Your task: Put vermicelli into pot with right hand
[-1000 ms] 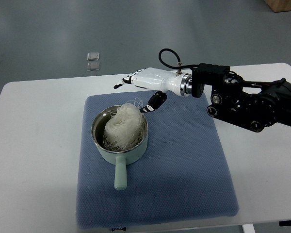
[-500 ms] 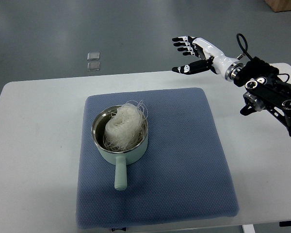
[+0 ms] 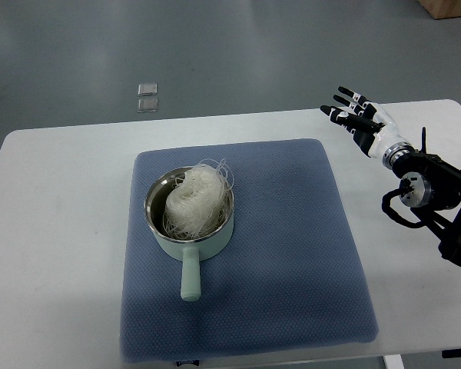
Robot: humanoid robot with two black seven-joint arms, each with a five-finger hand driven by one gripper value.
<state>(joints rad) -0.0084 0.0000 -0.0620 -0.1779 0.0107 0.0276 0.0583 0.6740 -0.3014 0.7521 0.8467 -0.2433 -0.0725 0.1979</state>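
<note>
- I see the vermicelli (image 3: 196, 201) as a white nest inside the pot (image 3: 186, 231), piled above the rim; the pot sits left of centre on the blue mat (image 3: 292, 254), handle toward the near edge.
- My right hand (image 3: 359, 123) is well apart from the pot, off its far right beyond the mat's far-right corner, fingers spread, holding nothing.
- Versus half a second ago: the hand has pulled back rightward and nearer; pot and vermicelli unmoved.
</note>
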